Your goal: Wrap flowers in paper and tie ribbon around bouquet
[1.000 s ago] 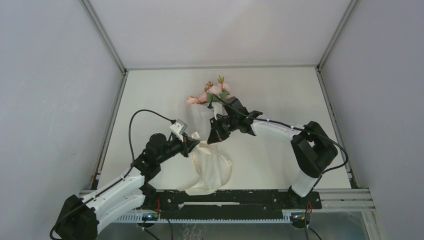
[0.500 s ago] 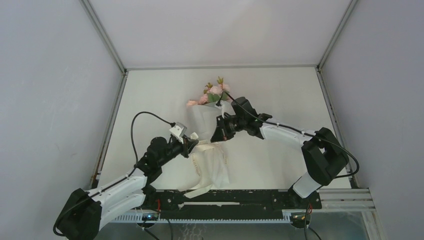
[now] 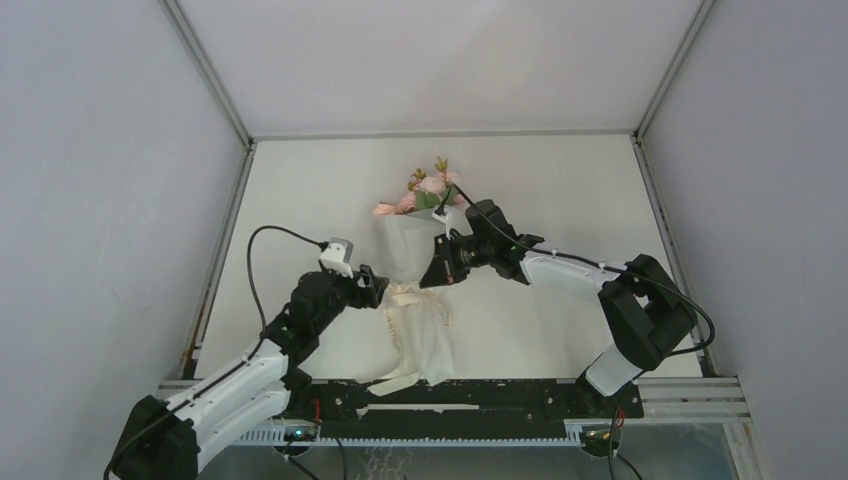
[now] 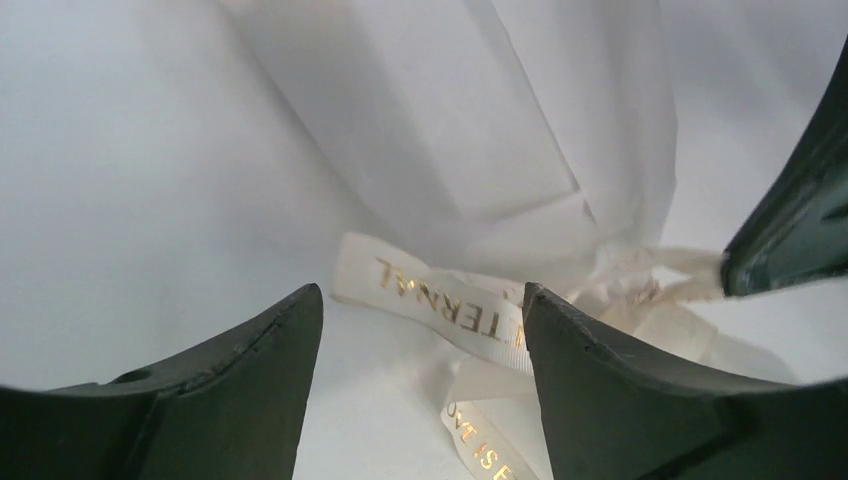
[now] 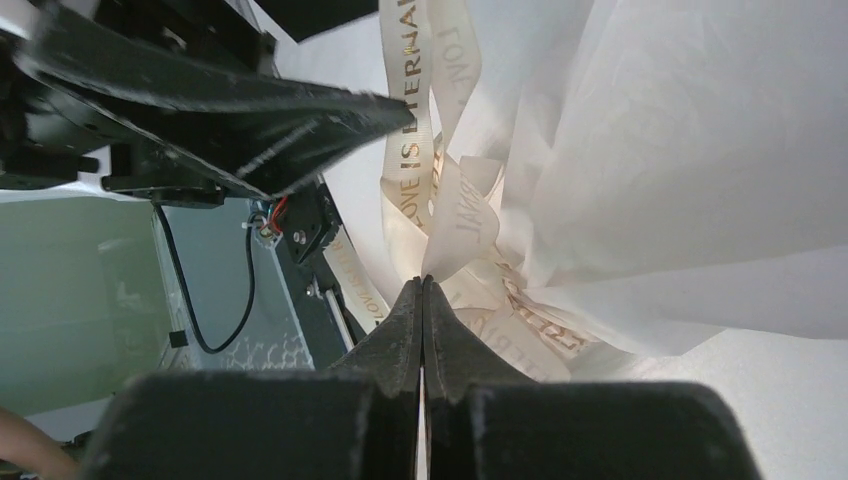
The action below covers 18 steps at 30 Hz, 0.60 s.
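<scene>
Bouquet: a long cone of creased off-white paper (image 3: pixel 425 340) wrapped around pale pink rose-like flowers (image 3: pixel 428 187). The bouquet (image 3: pixel 415 245) lies flat near the middle of the white desk (image 3: pixel 560 180), blooms toward the far edge.

Cone contents: pink heads and green leaves stick out of the wide far mouth. The stems are hidden by the paper.

Waist: the paper is drawn in narrow about halfway down and flares again toward the arm bases.

Ribbon: a narrow cream fabric ribbon (image 3: pixel 403 297) with printed lettering is bunched in loops at that waist.

Left claw: the left claw (image 3: pixel 374 290) stands wide open just left of the waist and grips nothing. A loose strand of ribbon crosses the gap between its fingers.

Right claw: the right claw (image 3: pixel 436 277) has its fingers pressed together, pinching a ribbon strand at the knot on the waist's right side.

Top view alone: shows the flowers, the whole bouquet and both arms.

Left wrist view alone: shows the open gap of the left claw (image 4: pixel 422 295) over the ribbon (image 4: pixel 450 310), with the right claw's dark tip at the right edge.

Right wrist view alone: shows the pinch of the right claw (image 5: pixel 422 283) itself, and the words "LOVE IS ETERNAL" on the ribbon (image 5: pixel 417 150).
</scene>
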Motion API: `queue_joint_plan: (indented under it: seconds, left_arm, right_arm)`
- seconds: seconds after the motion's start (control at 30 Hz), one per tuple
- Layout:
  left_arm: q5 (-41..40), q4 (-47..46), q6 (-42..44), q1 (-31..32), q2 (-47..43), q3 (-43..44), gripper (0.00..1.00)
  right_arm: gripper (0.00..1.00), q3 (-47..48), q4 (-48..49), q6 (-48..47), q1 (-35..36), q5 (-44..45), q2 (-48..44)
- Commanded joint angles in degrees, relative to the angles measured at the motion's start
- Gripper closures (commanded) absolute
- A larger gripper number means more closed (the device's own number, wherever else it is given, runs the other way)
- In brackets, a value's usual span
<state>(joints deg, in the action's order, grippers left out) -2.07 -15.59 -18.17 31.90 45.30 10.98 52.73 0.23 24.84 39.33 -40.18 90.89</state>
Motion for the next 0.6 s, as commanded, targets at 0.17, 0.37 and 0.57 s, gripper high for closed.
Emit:
queue_joint_plan:
  seconds: [0.17,0.37,0.57]
  left_arm:
    - [-3.46,19.29,-6.33,-3.84,-7.33,9.39,0.14]
    - [14.04,13.79,6.67,-4.04,-12.0,10.41,0.5]
    - [41.57,21.11,36.33,-0.02,-6.14,11.66,0.54]
  right_arm:
    - [1.0,0.44,4.34,1.08,-0.33,-1.48,0.95]
    - [1.0,0.44,3.58,0.86,-0.42,-1.3,1.4]
    - [1.0,0.44,4.57,1.14,-0.52,-1.68,1.72]
